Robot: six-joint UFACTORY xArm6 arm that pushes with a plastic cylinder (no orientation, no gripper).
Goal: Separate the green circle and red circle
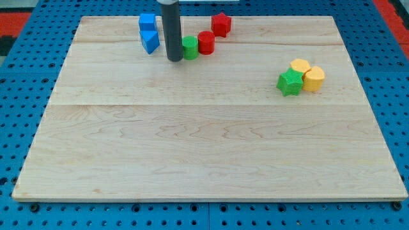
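The green circle (190, 47) and the red circle (206, 42) stand side by side, touching, near the view's top, left of centre. The green one is on the left. My tip (174, 59) rests on the board right against the green circle's left side. The dark rod rises from there out of the view's top.
A red star-like block (221, 24) lies up and right of the red circle. Two blue blocks (148, 22) (151, 41) lie left of the rod. At the view's right, a green star (290, 82) touches two yellow blocks (300, 66) (313, 78). The wooden board (204, 140) sits on a blue pegboard.
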